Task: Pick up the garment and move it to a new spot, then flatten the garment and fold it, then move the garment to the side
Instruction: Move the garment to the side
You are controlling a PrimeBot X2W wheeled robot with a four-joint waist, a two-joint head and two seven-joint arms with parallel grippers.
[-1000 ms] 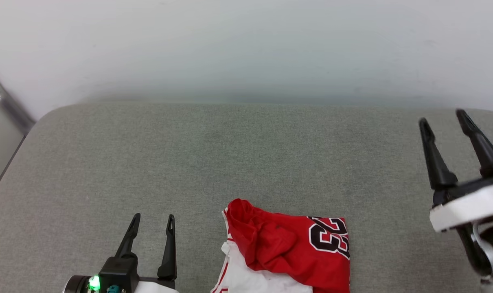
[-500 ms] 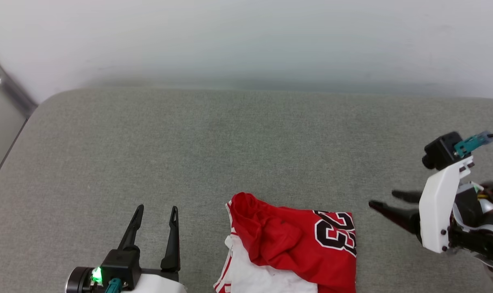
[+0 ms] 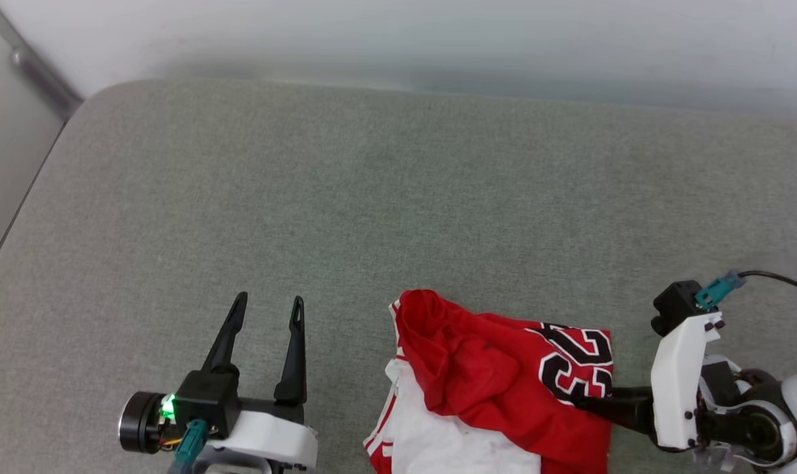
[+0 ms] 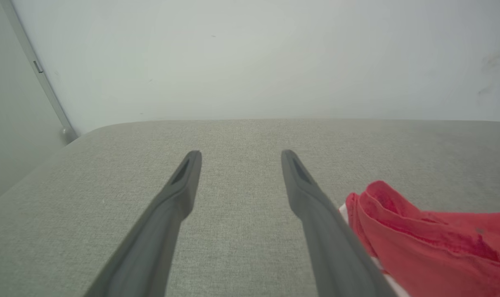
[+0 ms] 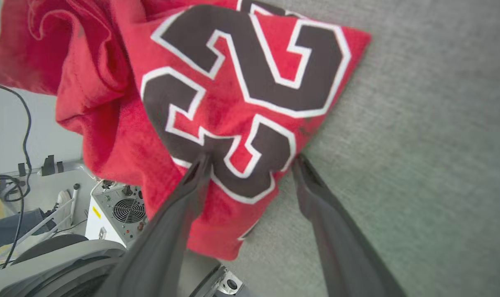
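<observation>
The garment [image 3: 497, 382], a red jersey with black white-outlined numbers and a white sleeve, lies crumpled at the near edge of the grey cushion [image 3: 372, 197]. My right gripper [image 3: 579, 398] points left at the garment's right edge, over the numbers. In the right wrist view the right gripper [image 5: 250, 159] is open, one finger lying over the garment [image 5: 233, 90] and the other just beside its edge on the cushion. My left gripper [image 3: 268, 299] stands open left of the garment, apart from it. The left wrist view has the left gripper [image 4: 239, 154] open and the garment [image 4: 431, 235] to its right.
A pale wall [image 3: 437, 39] runs behind the cushion. The cushion's left edge drops off beside a metal strip [image 3: 36, 66]. Past the cushion's near edge, the right wrist view shows a white equipment box [image 5: 117, 210] with a fan, and cables.
The head camera has tilted down. My right gripper turned from pointing up to pointing left and came down onto the garment's right edge. The left gripper stayed open in place.
</observation>
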